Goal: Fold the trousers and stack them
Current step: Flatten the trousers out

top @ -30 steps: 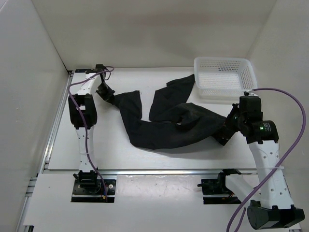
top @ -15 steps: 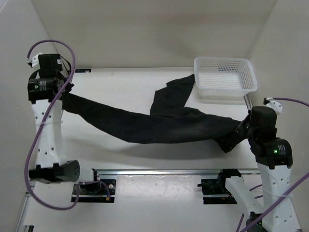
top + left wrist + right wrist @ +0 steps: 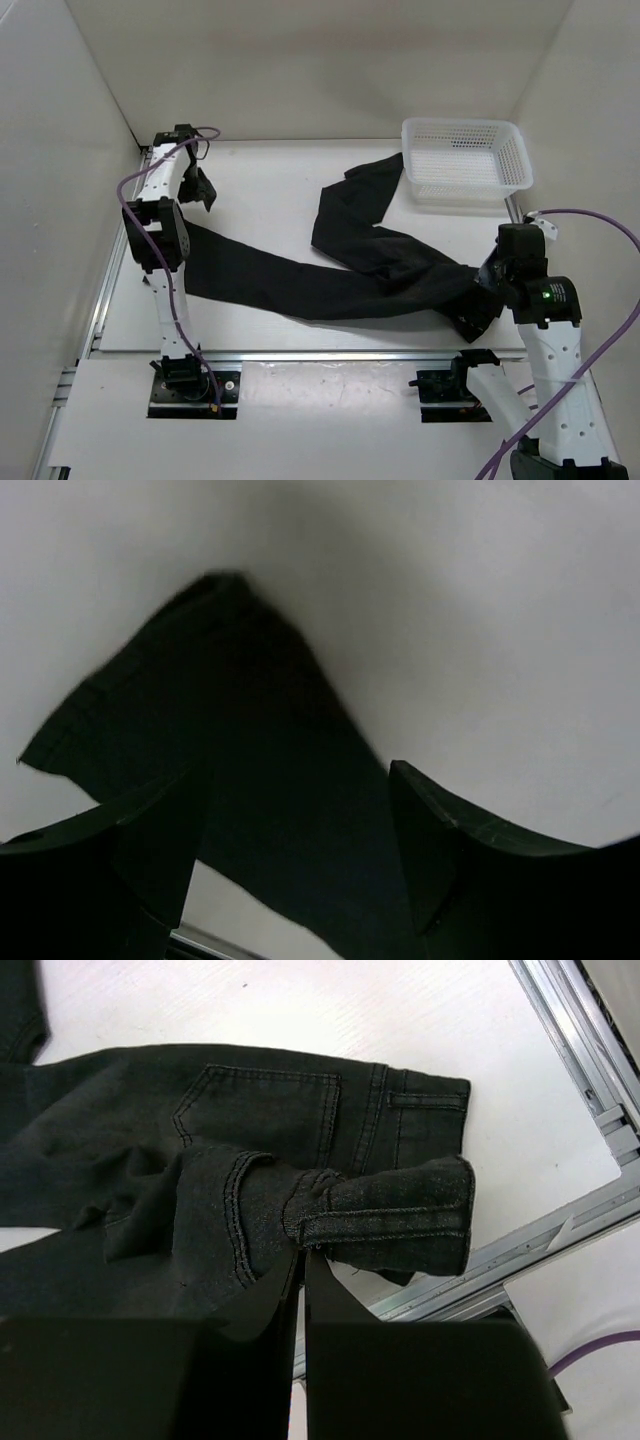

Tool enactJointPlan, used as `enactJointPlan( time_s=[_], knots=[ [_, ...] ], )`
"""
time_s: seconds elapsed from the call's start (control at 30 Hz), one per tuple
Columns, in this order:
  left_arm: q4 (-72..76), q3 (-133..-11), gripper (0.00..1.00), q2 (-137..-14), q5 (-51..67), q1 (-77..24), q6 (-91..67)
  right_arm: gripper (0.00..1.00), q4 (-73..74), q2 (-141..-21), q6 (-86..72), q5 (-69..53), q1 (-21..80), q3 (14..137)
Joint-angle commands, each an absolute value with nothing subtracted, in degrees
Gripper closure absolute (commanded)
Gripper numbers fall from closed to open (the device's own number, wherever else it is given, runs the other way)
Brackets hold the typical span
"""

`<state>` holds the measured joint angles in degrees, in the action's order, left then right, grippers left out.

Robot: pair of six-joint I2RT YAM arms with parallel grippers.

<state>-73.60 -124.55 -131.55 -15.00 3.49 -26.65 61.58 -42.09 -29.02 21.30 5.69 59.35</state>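
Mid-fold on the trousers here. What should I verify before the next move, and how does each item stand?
1. Left hand open, pinching nothing: ok.
2. Right hand shut on the trousers at the waist: ok.
3. Near leg stretched out across the table: ok.
4. Far leg aligned with it: not ok, angles toward the basket.
5. Waist lying flat: not ok, bunched at the grip.
6. Basket empty: ok.

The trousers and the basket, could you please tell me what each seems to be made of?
The trousers look like black denim or similar woven cotton, matte: topstitched seams and a pocket show. The basket seems white moulded plastic: rigid open-mesh walls.
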Motion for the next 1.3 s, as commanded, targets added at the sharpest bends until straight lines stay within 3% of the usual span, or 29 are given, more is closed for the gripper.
enactJointPlan(
  time_s=[0.0, 0.1, 0.17, 0.23, 0.27, 0.4, 0.53, 0.57, 0.63, 0.73, 0.8, 0.9, 0.93, 0.97, 1.0, 1.03, 1.13, 1.27],
  knots=[
    [-75.2, -121.0, 0.18, -112.8, -12.7, 3.7, -27.9, 1.0, 58.2, -42.0, -29.4, 22.2, 6.0, 61.9],
    [-71.7, -107.1, 0.28, -103.0, -11.9, 5.6, -28.6, 1.0, 58.2, -43.7, -29.4, 22.2, 6.0, 62.4],
    [-68.7, -92.9, 0.41, -97.4, -9.6, 7.6, -29.7, 1.0, 57.7, -44.3, -29.4, 22.2, 6.0, 62.4],
    [-64.0, -79.0, 0.45, -89.8, -4.3, 10.0, -30.8, 1.0, 56.2, -44.9, -29.4, 20.9, 6.0, 62.4],
    [-62.8, -75.0, 0.45, -86.6, -2.8, 10.0, -31.5, 1.0, 55.4, -44.9, -29.4, 20.3, 6.0, 62.4],
    [-57.7, -62.0, 0.27, -85.6, 1.8, 11.2, -33.5, 1.0, 54.8, -46.0, -29.4, 16.4, 6.0, 61.9],
    [-54.1, -58.0, 0.25, -89.2, 5.4, 10.5, -34.0, 0.97, 54.8, -46.0, -31.4, 11.8, 6.0, 60.3],
    [-53.4, -58.0, 0.23, -89.7, 5.4, 10.5, -34.0, 0.93, 54.8, -45.4, -32.1, 10.6, 6.0, 59.6],
    [-52.4, -58.0, 0.22, -91.9, 6.8, 10.5, -34.0, 0.75, 56.5, -44.0, -34.5, 9.3, 6.0, 59.1],
    [-52.4, -60.7, 0.23, -96.5, 5.7, 10.5, -34.6, 0.29, 60.1, -42.9, -38.3, 11.3, 6.0, 59.1],
    [-51.9, -62.1, 0.31, -98.2, 4.8, 10.5, -34.6, 0.26, 62.5, -42.1, -40.1, 16.3, 6.0, 60.2],
    [-51.9, -63.3, 0.51, -100.0, 3.6, 10.5, -34.6, 0.33, 65.6, -39.4, -41.4, 21.1, 6.0, 63.8],
    [-51.9, -63.3, 0.77, -100.0, 3.1, 10.5, -34.1, 0.42, 66.2, -38.1, -41.9, 22.5, 6.0, 64.9],
    [-51.9, -63.3, 0.88, -100.0, 3.1, 10.5, -34.1, 0.47, 66.2, -38.1, -41.9, 24.6, 6.0, 66.8],
    [-51.9, -63.8, 0.9, -100.0, 3.1, 10.5, -34.1, 0.53, 66.2, -37.3, -41.9, 25.4, 6.0, 67.8],
    [-51.9, -63.8, 0.9, -100.0, 3.1, 10.5, -34.1, 0.7, 66.2, -37.3, -41.9, 26.2, 6.0, 68.6],
    [-53.0, -65.1, 0.9, -97.6, 1.7, 10.5, -34.1, 0.95, 66.2, -38.0, -40.6, 27.9, 6.0, 71.9],
    [-54.8, -67.9, 0.9, -94.6, -0.2, 11.2, -34.7, 1.0, 64.9, -39.7, -37.9, 27.9, 6.0, 74.5]
  ],
)
